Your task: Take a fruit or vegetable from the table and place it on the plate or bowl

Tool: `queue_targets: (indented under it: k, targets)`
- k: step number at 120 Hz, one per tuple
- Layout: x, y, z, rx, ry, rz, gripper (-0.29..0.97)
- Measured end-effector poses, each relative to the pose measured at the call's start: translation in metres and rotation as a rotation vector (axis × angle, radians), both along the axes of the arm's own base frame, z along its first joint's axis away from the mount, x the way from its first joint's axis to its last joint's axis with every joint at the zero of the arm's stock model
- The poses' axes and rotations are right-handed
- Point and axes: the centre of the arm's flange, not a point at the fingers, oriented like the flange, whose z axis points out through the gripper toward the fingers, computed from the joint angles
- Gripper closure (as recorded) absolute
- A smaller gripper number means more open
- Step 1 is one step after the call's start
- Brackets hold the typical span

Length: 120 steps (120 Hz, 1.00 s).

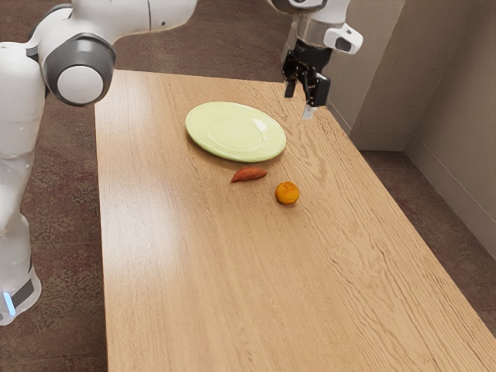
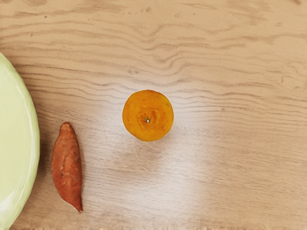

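A small orange (image 1: 287, 192) lies on the wooden table, a little to the exterior view's right of a reddish sweet potato (image 1: 249, 174). Behind them sits a pale green plate (image 1: 235, 130), with nothing on it. My black gripper (image 1: 304, 91) hangs high above the table's far right edge, beyond the plate, its fingers apart and nothing between them. From the wrist camera I look straight down on the orange (image 2: 147, 115), with the sweet potato (image 2: 67, 166) beside it and the plate's rim (image 2: 19, 158) past that.
The wooden table (image 1: 232, 271) stretches wide and bare toward the near side. A beige wall corner (image 1: 387, 85) stands close to the table's far right edge, near my hand. The arm's white base (image 1: 19, 178) is at the exterior view's left.
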Motion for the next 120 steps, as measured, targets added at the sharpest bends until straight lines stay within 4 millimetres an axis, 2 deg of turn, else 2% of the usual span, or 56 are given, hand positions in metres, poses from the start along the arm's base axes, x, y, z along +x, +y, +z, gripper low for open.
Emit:
queue_targets:
  k: [19,25,49,59,70,87,95,110,120]
  targets:
    - [-0.006,-0.004,0.007,0.013,0.014,-0.003,0.00]
    - [-0.009,0.002,0.011,0.011,0.012,0.007,0.00]
    - [-0.012,0.003,0.010,0.005,0.028,0.013,0.00]
    - [-0.016,0.027,0.008,-0.058,0.047,0.054,0.00]
    - [-0.012,0.028,-0.007,-0.077,0.087,0.046,0.00]
    - [-0.003,0.016,-0.058,-0.097,0.190,-0.002,0.00]
    - [0.000,0.012,-0.075,-0.102,0.216,-0.022,0.00]
    - [0.004,0.011,-0.094,-0.107,0.228,-0.046,0.00]
    - [0.007,0.010,-0.098,-0.106,0.217,-0.060,0.00]
